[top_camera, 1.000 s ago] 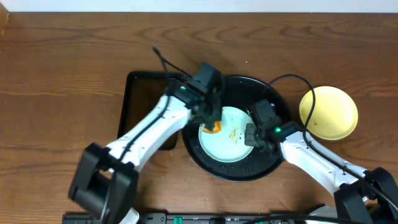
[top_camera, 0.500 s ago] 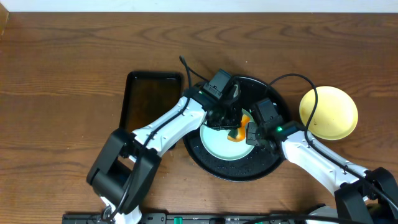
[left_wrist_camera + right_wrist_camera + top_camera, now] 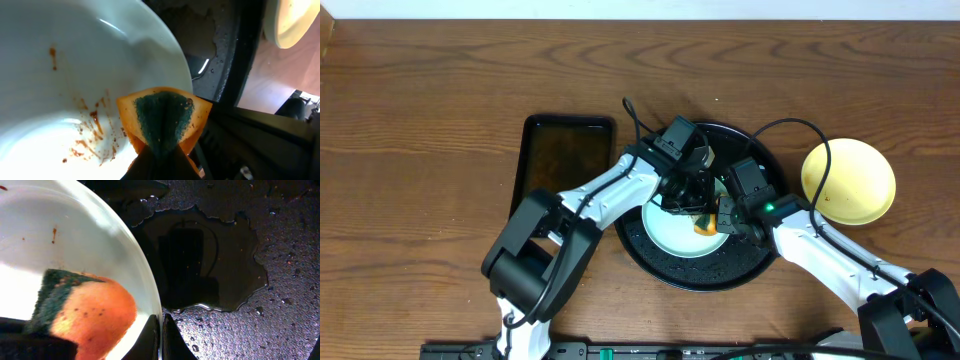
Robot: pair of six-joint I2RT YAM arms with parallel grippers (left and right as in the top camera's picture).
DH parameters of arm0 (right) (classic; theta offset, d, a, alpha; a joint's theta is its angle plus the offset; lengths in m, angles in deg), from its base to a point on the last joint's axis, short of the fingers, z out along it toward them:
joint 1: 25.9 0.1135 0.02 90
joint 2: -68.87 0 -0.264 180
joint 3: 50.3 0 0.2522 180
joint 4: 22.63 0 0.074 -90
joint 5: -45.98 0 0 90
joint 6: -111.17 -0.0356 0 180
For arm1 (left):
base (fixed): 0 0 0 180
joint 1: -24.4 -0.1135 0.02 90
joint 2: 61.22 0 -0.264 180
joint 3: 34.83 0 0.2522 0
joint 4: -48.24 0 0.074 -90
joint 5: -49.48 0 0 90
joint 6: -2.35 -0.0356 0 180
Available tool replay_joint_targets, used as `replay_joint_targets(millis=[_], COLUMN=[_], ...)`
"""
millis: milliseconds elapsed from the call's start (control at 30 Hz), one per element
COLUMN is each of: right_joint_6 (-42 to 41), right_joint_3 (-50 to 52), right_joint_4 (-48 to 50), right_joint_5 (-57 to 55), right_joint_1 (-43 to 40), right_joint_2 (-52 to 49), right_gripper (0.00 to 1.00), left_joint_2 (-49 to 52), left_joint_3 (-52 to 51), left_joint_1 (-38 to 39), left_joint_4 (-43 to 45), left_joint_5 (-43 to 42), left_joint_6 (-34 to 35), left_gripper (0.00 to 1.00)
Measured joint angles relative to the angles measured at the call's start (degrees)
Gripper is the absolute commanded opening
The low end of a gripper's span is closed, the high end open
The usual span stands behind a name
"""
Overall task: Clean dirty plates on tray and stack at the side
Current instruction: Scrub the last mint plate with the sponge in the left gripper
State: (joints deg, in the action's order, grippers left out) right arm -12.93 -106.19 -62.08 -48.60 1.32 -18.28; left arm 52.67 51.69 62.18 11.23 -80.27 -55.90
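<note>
The left fingers (image 3: 150, 167) pinch one sponge (image 3: 162, 117), the right fingers (image 3: 169, 347) clamp one mint plate (image 3: 75, 240) (one yellow plate (image 3: 848, 181) aside).

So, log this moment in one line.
left hand: shut on sponge, on mint plate | right hand: shut on its rim | yellow plate: beside tray

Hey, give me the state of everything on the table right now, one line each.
Pale mint-white round plate: in the tray, streaked brown.
Orange sponge with green scrub face: folded, pressed on that plate.
Glossy black round tray: wet, puddled.
Pale yellow round plate: on the wood, right of the tray.
Left pincer: shut on the sponge.
Right pincer: shut on the mint plate's rim.
</note>
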Motion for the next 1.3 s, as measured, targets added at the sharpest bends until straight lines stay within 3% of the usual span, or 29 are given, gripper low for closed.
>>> replay_joint_targets(millis=[433,667,967,1300], right_joint_6=[0.0,-0.02,-0.02,-0.02], right_joint_3=[0.0,0.0,-0.04,-0.17], right_joint_4=[-0.39,-0.7,-1.53,-2.32], right_joint_5=[-0.09,-0.11,0.17,0.46], right_joint_1=[0.0,0.0,0.0,0.0], right_joint_2=[0.0,0.0,0.0,0.0], right_gripper=[0.01,0.01,0.01,0.01], left_joint_2=[3.63,2.95,1.42,-0.33], left_joint_3=[-0.11,-0.11,0.5,0.42], left_joint_1=[0.0,0.85,0.87,-2.86], left_joint_4=[0.33,-0.83,1.4,-3.26], left_joint_5=[-0.09,7.72,26.18,31.58], left_joint_6=[0.0,-0.02,-0.72,-2.78], left_gripper=[0.07,0.07,0.08,0.07])
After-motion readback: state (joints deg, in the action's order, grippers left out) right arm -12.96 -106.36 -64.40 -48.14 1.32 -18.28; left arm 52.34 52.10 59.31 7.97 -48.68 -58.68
